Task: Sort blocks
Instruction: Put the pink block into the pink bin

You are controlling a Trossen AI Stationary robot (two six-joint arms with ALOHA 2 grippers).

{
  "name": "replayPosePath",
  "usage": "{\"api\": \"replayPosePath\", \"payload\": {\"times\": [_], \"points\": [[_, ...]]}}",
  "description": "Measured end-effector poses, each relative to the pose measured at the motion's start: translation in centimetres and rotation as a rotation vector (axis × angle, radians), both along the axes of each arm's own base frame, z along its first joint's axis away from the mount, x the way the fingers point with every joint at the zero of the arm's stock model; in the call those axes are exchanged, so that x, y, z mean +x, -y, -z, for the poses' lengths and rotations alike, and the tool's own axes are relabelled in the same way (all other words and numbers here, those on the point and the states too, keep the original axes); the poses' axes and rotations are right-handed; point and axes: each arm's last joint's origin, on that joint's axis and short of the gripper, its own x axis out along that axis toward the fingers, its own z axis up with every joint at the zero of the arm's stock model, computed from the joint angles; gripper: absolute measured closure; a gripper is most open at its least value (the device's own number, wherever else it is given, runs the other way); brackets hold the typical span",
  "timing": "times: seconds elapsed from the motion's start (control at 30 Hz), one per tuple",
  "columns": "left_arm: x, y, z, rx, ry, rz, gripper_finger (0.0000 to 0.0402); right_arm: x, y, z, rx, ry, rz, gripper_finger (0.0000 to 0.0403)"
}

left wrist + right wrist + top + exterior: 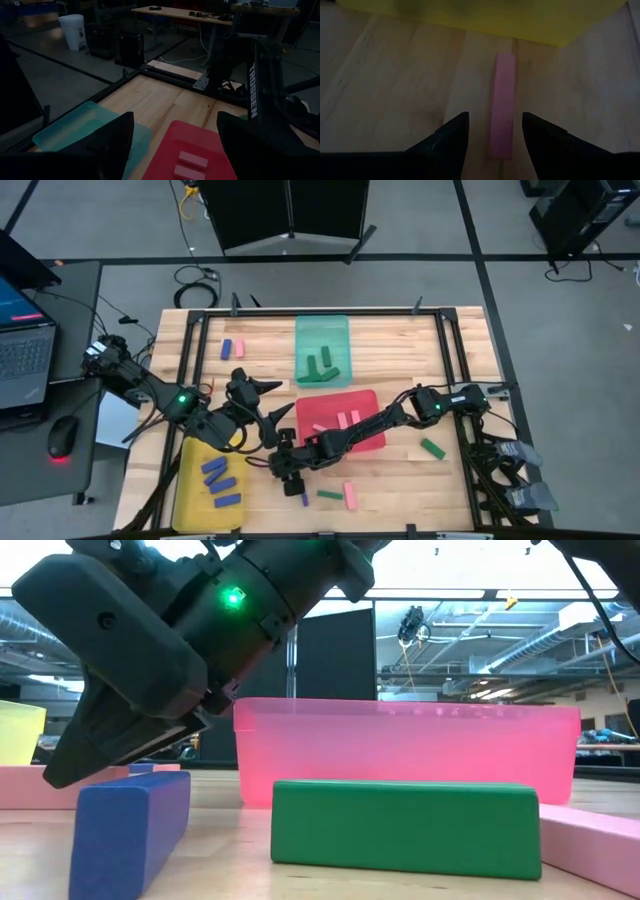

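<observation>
My right gripper (pixel 495 117) is low over the table, just right of the yellow tray (pixel 190 500). It is open. A pink block (pixel 502 100) lies flat on the wood, pointing toward the tray. Its near end sits between my right fingers, with a gap on each side. In the high view this gripper (pixel 270 464) is near the table's front, the pink block (pixel 256 461) at its tip. My left gripper (pixel 272 400) hangs open and empty above the table, left of the red tray (pixel 372 402). Its fingers (pixel 112 135) frame that tray.
The yellow tray holds blue blocks (pixel 218 480), the red tray pink ones (pixel 348 418), the teal tray (pixel 322 330) green ones (pixel 322 365). Loose blocks: blue (pixel 303 498), green (pixel 329 494) and pink (pixel 351 497) at the front edge, green (pixel 432 448) at right, blue and pink (pixel 232 348) far left.
</observation>
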Motion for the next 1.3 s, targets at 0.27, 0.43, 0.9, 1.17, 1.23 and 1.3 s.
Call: {"api": "replayPosePath", "payload": {"times": [0.27,0.43,0.9,1.17,1.23,1.3], "points": [[0.0,0.0,0.0,0.000,0.000,0.000,0.0110,0.0,0.0,0.0,0.005,0.000,0.005,0.0215],[0.0,0.0,0.0,0.000,0.000,0.000,0.0110,0.0,0.0,0.0,0.005,0.001,0.006,0.0215],[0.0,0.0,0.0,-0.001,0.000,0.000,0.0110,-0.4,0.2,1.3,-0.011,-0.001,0.031,0.0216],[0.0,0.0,0.0,0.000,-0.001,0.000,0.0110,-0.5,0.2,1.7,-0.007,0.015,0.029,0.0244],[0.0,0.0,0.0,0.000,0.000,0.000,0.0110,-0.4,0.2,1.6,-0.014,0.028,0.018,0.0269],[0.0,0.0,0.0,0.000,-0.001,0.000,0.0110,-0.4,0.1,1.6,-0.024,0.041,0.004,0.0302]]}}
